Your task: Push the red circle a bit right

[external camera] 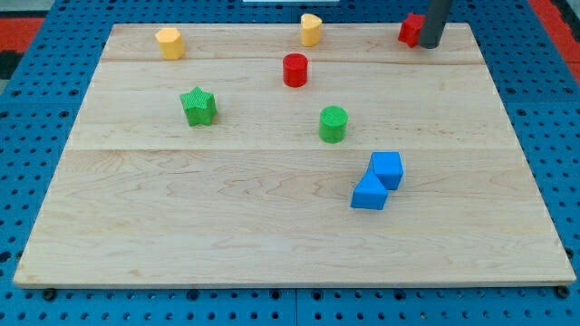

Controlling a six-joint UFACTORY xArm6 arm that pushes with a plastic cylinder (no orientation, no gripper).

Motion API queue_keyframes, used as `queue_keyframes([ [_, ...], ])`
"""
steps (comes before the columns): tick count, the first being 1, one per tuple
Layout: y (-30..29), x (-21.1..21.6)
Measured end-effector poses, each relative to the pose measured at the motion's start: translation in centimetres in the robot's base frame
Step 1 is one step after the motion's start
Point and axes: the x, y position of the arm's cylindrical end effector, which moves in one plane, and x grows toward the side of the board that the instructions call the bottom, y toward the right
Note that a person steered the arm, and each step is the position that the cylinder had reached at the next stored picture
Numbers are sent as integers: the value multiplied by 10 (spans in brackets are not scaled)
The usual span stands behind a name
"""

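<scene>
Wooden desk [272, 244] made of pale planks, sitting on a blue pegboard surface [36, 299] with round holes. No brand, label or writing readable anywhere.

Red circle [295, 70], a short upright cylinder, sits in the upper middle of the desk, standing alone, not touching anything. Below and to its right is the green circle [333, 123], near but apart. Above it at the view's top edge is a yellow block [311, 29], shape roughly rounded, maybe heart-like, can't tell for sure. Another yellow block [169, 43], looks hexagonal, is at the view's top left. Green star [198, 106] is left of the red circle and lower, well apart.

Two blue blocks at lower right of centre: blue cube [387, 169] touching a second blue block [369, 193] just below-left of it; second one's shape is unclear, looks wedge-like.

No gripper on this arm, so no gripper state to tell; it ends in a dark rod. My tip [430, 44] is at the view's top right, pressed against a red block [411, 29] on that block's right side; that block's shape is partly hidden by the rod. My tip is well to the right of the red circle, not in contact with it.
</scene>
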Motion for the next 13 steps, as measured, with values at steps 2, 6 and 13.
queue_keyframes([
  [2,-19,44],
  [6,-19,54],
  [13,-195,58],
])
